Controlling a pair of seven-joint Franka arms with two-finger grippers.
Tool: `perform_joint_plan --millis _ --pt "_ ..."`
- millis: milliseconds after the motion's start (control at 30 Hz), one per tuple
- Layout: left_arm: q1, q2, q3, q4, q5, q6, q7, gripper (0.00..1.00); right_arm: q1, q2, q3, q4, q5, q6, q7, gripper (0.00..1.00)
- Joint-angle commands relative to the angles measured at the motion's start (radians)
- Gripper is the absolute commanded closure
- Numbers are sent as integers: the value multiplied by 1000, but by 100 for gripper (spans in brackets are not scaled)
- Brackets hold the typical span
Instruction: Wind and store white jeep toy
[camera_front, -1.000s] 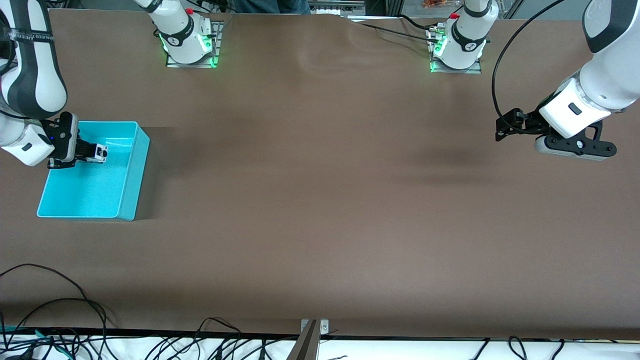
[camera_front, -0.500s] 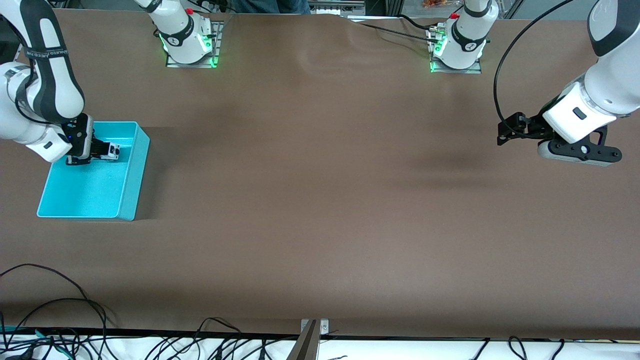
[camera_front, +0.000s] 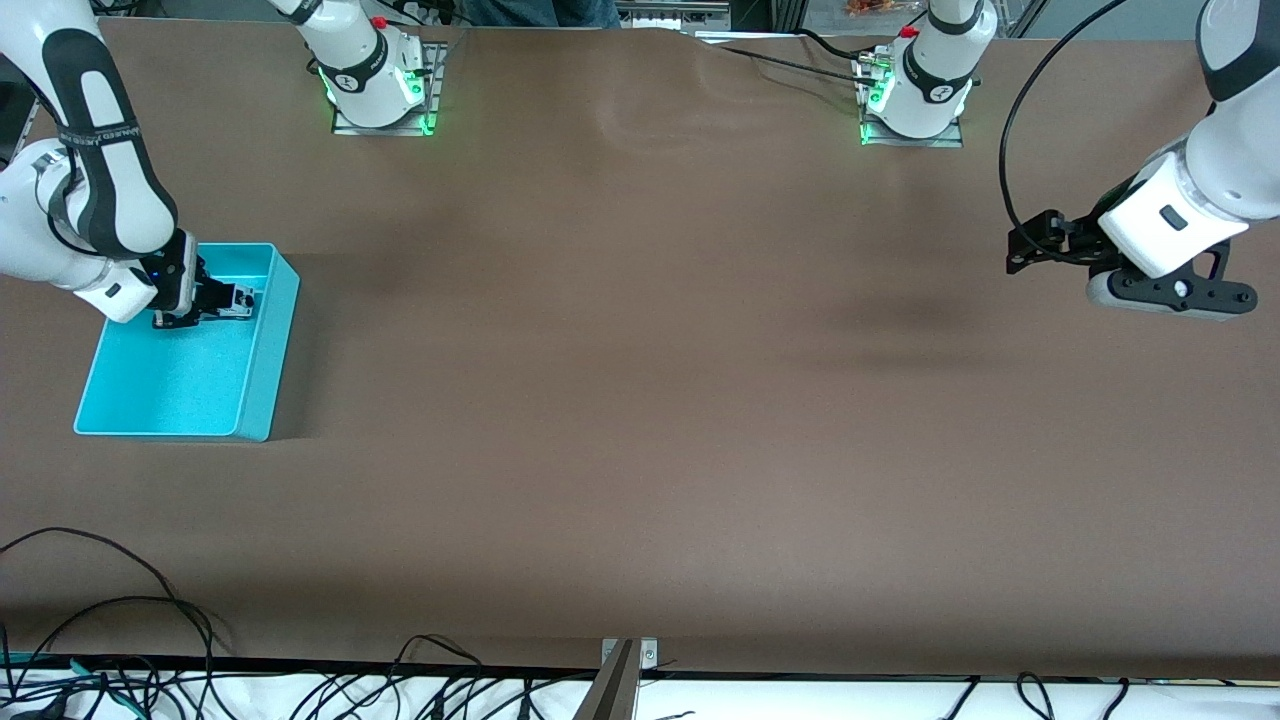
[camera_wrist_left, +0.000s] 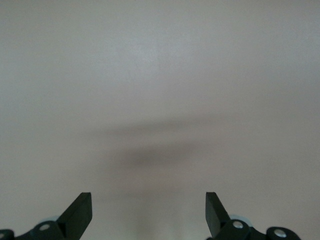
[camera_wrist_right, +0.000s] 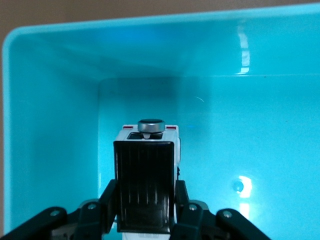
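**Jeep carried deeper over the bin; release pending**

Nearest the front camera, the lower band of the frame shows only bare brown tabletop (camera_front: 640, 480) and loose cables along its edge; nothing of the task lies there.

At mid-left of the frame, the turquoise bin (camera_front: 262, 380) sits at the right arm's end of the tabletop. I have the right hand (camera_front: 228, 300) over the upper part of the bin's interior, clamped on the white jeep toy (camera_front: 240, 299). Over the last second the hand has travelled from the bin's outer edge inward and slightly up-frame, carrying the jeep with it. In the right wrist view the jeep (camera_wrist_right: 147, 165) sits between the fingers, black roof panel facing the camera, with the bin's floor and walls (camera_wrist_right: 50, 125) filling the frame. I cannot tell whether the jeep touches the floor yet.

At the upper right of the frame, the left hand (camera_front: 1020, 245) hangs over bare tabletop, fingers spread wide and holding nothing, as the left wrist view confirms. It has drifted slightly right and waits.

My judgement: the storing step is near its end. What remains is to lower, release, and withdraw clear of the bin wall.
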Motion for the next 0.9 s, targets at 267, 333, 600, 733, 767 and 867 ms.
perform_joint_plan --millis 267,333,600,733,767,867 --pt "4 -16 -3 10 19 -16 -7 0 -12 22 4 1 31 23 -33 0" --pt "2 -18 -3 8 19 -16 -8 0 -13 22 6 2 33 19 -33 0" --pt "4 -16 -1 10 21 -14 -8 0 -9 7 15 73 33 -84 -35 0" --pt "4 -16 0 11 24 -16 -8 0 -4 2 41 176 31 -200 -13 0" --pt "4 -16 0 11 24 -17 -7 0 -3 3 49 206 31 -235 -3 0" --pt "2 -16 -1 13 24 -17 -8 0 -1 2 52 269 31 -312 71 0"
